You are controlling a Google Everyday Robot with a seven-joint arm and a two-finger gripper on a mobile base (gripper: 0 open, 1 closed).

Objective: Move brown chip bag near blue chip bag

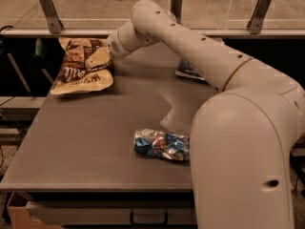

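My gripper is at the table's far-left corner, down on the upper middle of the brown chip bag. Jaw state: can't tell from here, the tip blends into the bag print. Contact looks likely but I can't confirm a grip.

Why this pose: my arm reaches across the table's far edge from the right, because the bag sits at the corner farthest from my base. I come in at the bag's upper part, probably because the loose crimped film there is the easiest thing to pinch.

Brown chip bag: lying flat, face up, at the table's far-left corner, with its left and top edges at or slightly over the table edge. It's dark brown and tan with large white script, puffy, film wrinkled. It's the largest bag on the table. Expect it to be light and floppy, and to sag if I lift it from one edge.

Blue chip bag: at the table's far edge, right of centre, mostly hidden behind my arm. Only a navy sliver with a pale edge shows. It's well apart from the brown bag, so the move isn't done yet.

Shiny can: near the table's front edge, right of centre. It isn't part of the job, and it's off the direct line along the far edge.
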